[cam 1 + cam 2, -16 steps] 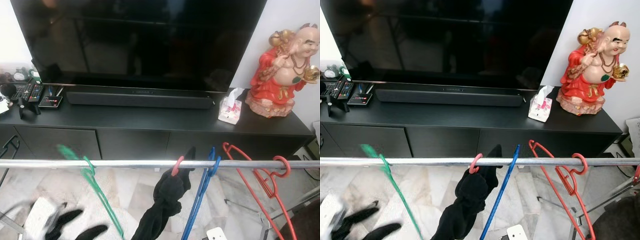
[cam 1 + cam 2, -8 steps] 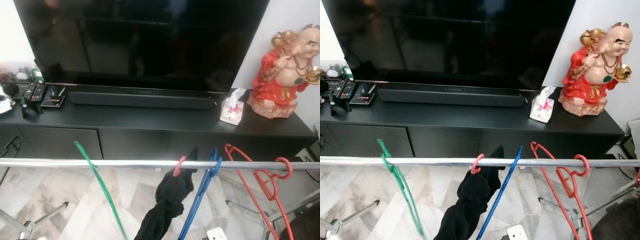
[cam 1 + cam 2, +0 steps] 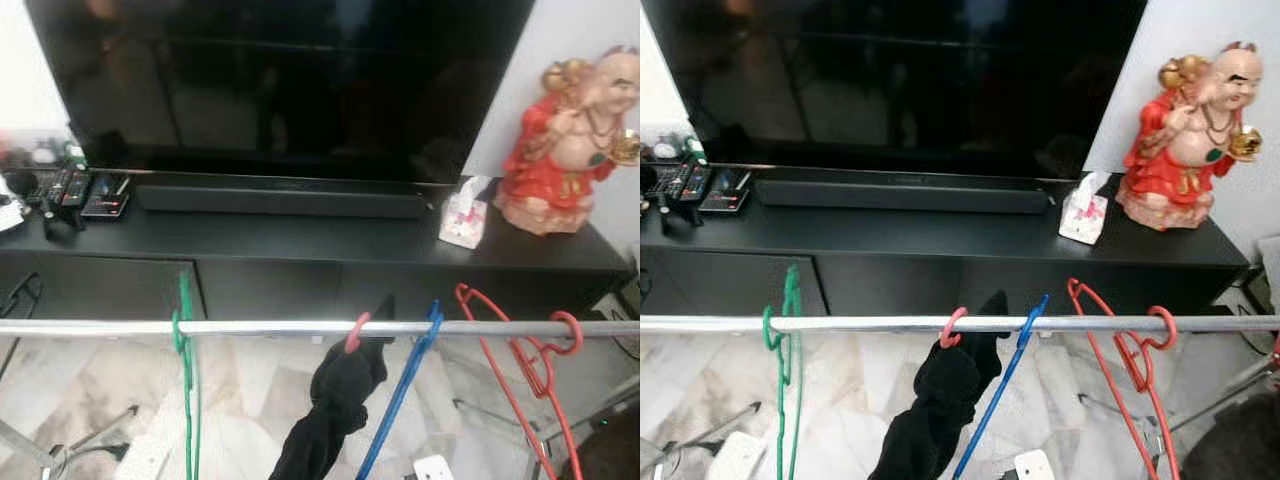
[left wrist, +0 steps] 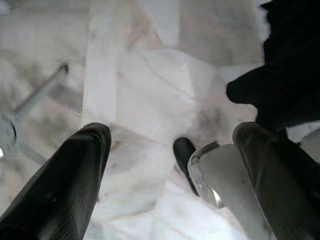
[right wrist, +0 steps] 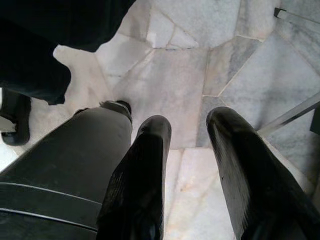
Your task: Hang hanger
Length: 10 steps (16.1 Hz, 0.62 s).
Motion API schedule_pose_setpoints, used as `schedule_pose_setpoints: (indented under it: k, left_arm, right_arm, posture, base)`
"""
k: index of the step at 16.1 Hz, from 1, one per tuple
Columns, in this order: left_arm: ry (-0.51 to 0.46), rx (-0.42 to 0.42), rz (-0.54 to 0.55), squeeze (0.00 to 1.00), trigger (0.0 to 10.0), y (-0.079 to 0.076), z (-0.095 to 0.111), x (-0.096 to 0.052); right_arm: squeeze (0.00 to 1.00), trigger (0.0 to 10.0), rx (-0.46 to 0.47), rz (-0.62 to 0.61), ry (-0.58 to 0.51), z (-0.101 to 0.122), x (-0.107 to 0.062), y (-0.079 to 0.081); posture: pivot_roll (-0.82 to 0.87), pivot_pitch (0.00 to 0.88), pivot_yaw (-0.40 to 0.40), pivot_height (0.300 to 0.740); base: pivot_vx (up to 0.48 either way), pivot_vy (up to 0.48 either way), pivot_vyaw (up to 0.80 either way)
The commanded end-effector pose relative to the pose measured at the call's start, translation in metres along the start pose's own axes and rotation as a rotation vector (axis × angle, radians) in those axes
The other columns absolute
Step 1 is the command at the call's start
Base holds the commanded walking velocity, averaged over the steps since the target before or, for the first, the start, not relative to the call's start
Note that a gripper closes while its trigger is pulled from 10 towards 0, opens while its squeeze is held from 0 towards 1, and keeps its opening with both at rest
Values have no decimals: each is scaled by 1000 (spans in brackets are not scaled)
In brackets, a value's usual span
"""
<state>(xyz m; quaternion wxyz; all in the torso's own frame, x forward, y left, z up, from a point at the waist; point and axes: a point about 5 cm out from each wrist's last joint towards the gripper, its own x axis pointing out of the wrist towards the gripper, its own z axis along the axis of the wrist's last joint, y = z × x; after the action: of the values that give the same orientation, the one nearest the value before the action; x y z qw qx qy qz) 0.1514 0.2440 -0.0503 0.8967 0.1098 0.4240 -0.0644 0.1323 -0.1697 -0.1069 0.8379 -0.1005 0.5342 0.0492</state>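
Observation:
A green hanger (image 3: 186, 385) hangs by its hook on the silver rail (image 3: 270, 327), near the rail's left end, and points almost straight down. Further right on the rail are a pink hook carrying a black garment (image 3: 335, 405), a blue hanger (image 3: 404, 392) and a red hanger (image 3: 522, 368). In the left wrist view my left gripper (image 4: 175, 165) is open, its fingers (image 4: 75, 180) wide apart over the marble floor with nothing between them. My right gripper (image 5: 187, 130) is open too, hanging low over the floor beside my dark leg.
Behind the rail stands a black TV cabinet (image 3: 300, 240) with a large TV (image 3: 290, 80), a soundbar (image 3: 280, 198), remotes (image 3: 70, 188), a tissue box (image 3: 459, 218) and a red statue (image 3: 560, 150). The rack's metal legs (image 3: 70, 450) spread over the marble floor.
The green hanger was tilted and swinging; it now hangs straight on the rail. My left gripper, at the lower left one second ago, has dropped to the bottom edge of the eye views.

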Motion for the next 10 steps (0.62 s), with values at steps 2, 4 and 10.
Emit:
schedule_pose_setpoints:
  k: [2,4,10]
  left_arm:
    - [66,-94,53,0,10000,-9,-10,18]
    - [89,-114,4,0,10000,-24,-9,27]
    - [106,-49,51,0,10000,-25,8,40]
  right_arm:
    - [0,10000,90,-38,-4,-1,0,0]
    - [0,10000,88,-40,-6,-1,0,1]
    - [0,10000,186,-71,3,-4,-1,5]
  posture:
    - [-5,0,-55,740]
    - [19,0,-64,740]
    - [-18,0,-37,740]
  base:
    - [0,0,0]
    - [0,0,0]
    - [0,0,0]
